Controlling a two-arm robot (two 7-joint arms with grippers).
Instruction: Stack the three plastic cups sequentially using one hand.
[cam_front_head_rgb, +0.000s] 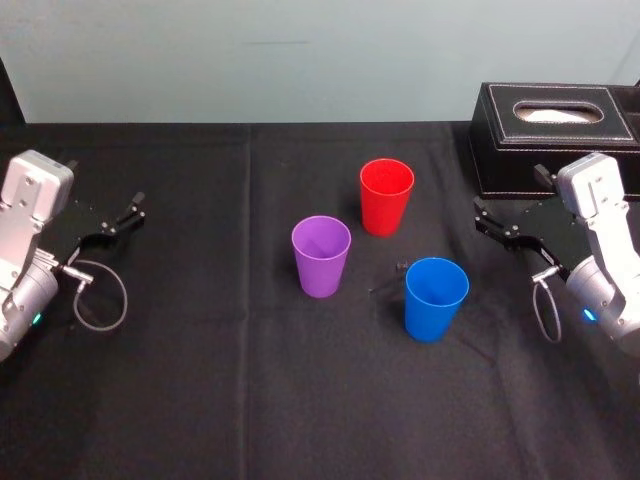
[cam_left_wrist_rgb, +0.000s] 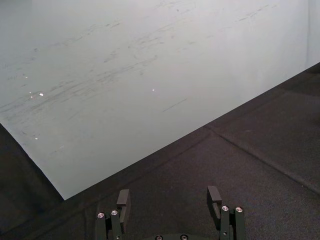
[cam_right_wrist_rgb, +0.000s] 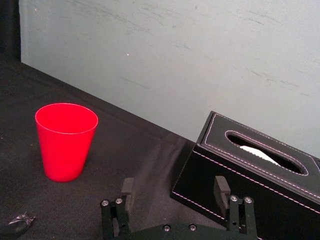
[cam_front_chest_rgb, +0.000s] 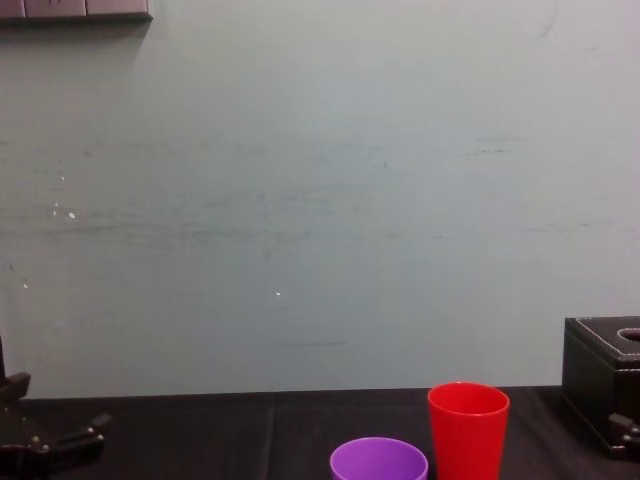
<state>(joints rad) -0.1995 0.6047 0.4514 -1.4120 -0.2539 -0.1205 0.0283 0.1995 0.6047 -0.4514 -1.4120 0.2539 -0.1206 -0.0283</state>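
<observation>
Three plastic cups stand upright and apart on the black cloth: a red cup (cam_front_head_rgb: 386, 195) (cam_right_wrist_rgb: 65, 140) (cam_front_chest_rgb: 467, 430) farthest back, a purple cup (cam_front_head_rgb: 321, 255) (cam_front_chest_rgb: 379, 462) to its front left, and a blue cup (cam_front_head_rgb: 436, 297) nearest, to the right. My right gripper (cam_front_head_rgb: 487, 218) (cam_right_wrist_rgb: 172, 188) hovers open and empty to the right of the red and blue cups, in front of the black box. At the table's far left my left gripper (cam_front_head_rgb: 131, 212) (cam_left_wrist_rgb: 170, 198) is open, holding nothing, well away from the cups.
A black stitched tissue box (cam_front_head_rgb: 553, 135) (cam_right_wrist_rgb: 260, 175) (cam_front_chest_rgb: 602, 385) stands at the back right, just behind the right gripper. A small dark scrap (cam_front_head_rgb: 400, 266) (cam_right_wrist_rgb: 21, 220) lies on the cloth between the red and blue cups. A pale wall (cam_front_chest_rgb: 320, 200) backs the table.
</observation>
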